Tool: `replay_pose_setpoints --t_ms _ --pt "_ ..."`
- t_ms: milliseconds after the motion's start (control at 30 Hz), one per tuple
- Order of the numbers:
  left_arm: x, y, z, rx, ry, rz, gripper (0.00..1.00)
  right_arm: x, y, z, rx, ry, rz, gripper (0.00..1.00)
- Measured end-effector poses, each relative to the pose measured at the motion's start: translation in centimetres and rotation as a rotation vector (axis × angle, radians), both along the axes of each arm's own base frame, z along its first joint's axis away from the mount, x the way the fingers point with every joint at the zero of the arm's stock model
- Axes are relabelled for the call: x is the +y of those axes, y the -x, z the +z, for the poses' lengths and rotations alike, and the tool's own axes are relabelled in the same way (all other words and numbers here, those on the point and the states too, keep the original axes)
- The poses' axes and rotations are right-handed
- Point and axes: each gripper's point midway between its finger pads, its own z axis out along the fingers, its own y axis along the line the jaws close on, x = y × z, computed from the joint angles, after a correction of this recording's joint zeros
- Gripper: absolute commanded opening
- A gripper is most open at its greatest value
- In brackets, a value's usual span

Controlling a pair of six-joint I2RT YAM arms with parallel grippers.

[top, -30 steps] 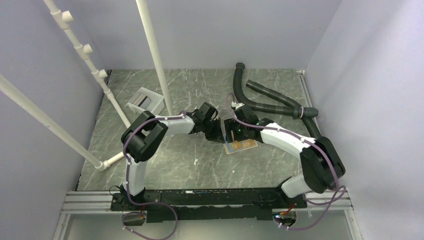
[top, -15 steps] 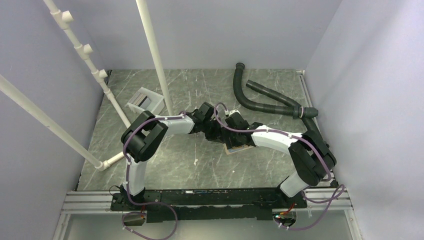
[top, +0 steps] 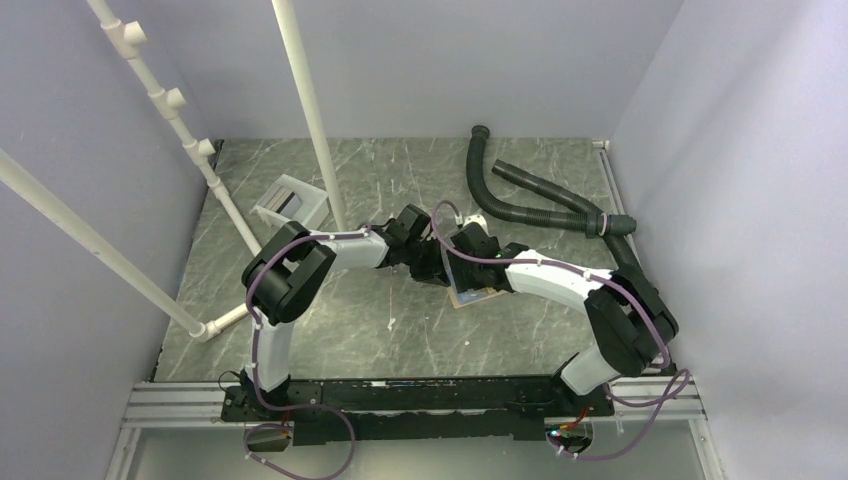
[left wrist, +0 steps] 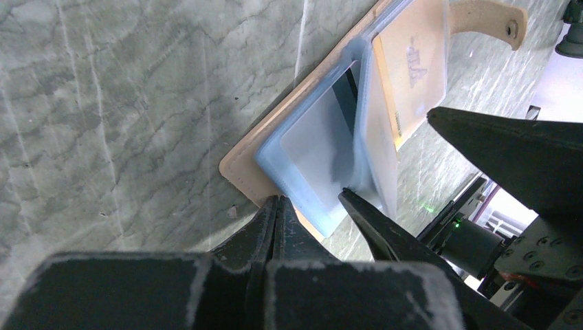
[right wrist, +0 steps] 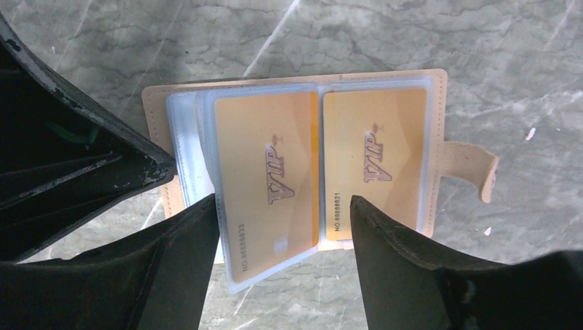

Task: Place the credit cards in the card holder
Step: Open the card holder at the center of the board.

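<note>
The card holder [right wrist: 158, 100] is laid open on the grey marbled table [right wrist: 481, 41], with its tan cover down and its clear, blue-tinted sleeves turned up. Its snap tab [right wrist: 474, 168] is seen sticking out flat from the edge opposite to the left gripper [left wrist: 275, 201]. One golden VIP card [right wrist: 268, 179] is held in a sleeve that is lifted a little from the cover, and a second golden VIP card [right wrist: 375, 161] is seen in the flat sleeve beside it, nearer to the tab. The fingers of the left gripper are pressed together, and their tips are placed against the edge of the holder, where the tan cover meets the lowest blue sleeve; whether anything is pinched between them cannot be told. The fingers of the right gripper [right wrist: 283, 203] are spread apart over the holder, and the free end of the lifted sleeve is found between them; a firm hold on it is not shown. From above, both grippers are seen close together at the holder [top: 478, 295]. A white tray [top: 290, 200] is placed well apart from the holder, beyond the left arm, and black hoses [top: 530, 205] are laid behind the holder, near the back wall.
</note>
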Motion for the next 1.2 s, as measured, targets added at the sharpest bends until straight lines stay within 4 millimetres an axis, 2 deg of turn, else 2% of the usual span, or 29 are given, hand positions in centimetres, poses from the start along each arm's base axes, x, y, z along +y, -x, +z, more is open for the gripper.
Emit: replay_pose_setpoints --t_ms 300,633,1200 --pt "0.0 0.0 0.0 -0.001 0.001 -0.001 0.00 -1.0 -0.8 0.9 -0.009 -0.044 -0.046 0.74" --pt "0.0 0.0 0.0 0.000 0.001 -0.001 0.00 -2.3 -1.2 0.9 0.018 -0.102 -0.085 0.84" --pt "0.0 0.0 0.0 0.000 0.002 -0.002 0.00 -1.7 -0.7 0.5 0.055 -0.160 -0.045 0.89"
